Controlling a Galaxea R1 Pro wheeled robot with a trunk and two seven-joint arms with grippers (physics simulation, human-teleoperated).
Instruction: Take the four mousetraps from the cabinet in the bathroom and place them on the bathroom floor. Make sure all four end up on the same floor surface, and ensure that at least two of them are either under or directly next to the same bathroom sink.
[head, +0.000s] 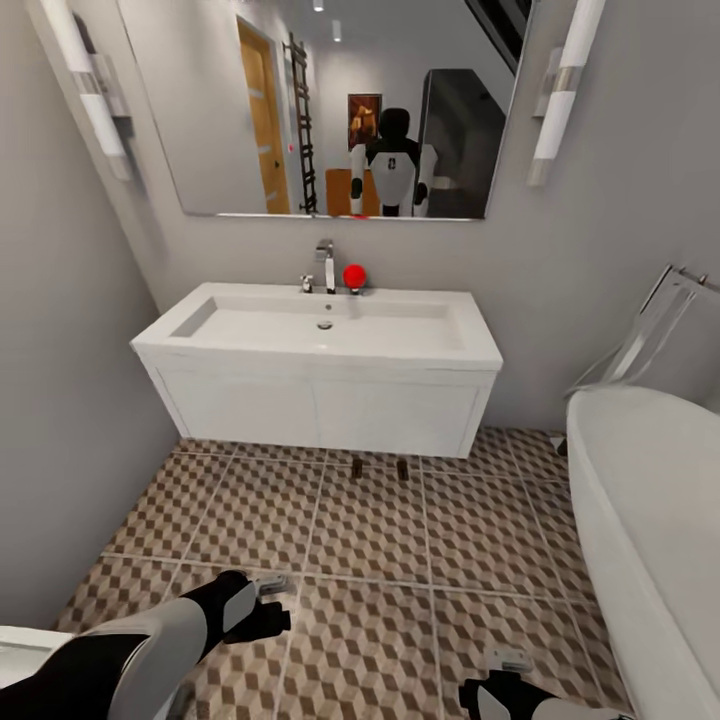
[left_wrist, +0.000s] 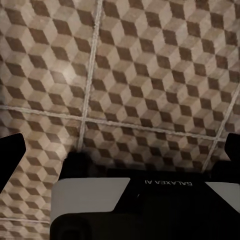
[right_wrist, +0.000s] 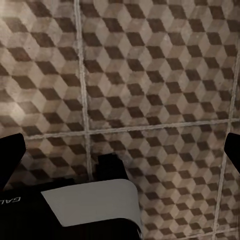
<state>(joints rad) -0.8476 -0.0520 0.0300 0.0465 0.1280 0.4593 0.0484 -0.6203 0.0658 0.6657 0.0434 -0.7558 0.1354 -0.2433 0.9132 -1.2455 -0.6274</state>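
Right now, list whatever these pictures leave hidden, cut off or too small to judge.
- Two small brown mousetraps at the vanity's foot, head view: too small for wire parts.
- Floor under the sink: hidden by the vanity.
- Bathtub: cut by the right edge.
- Left gripper and right gripper, wrist views: fingers cut by the frame sides.
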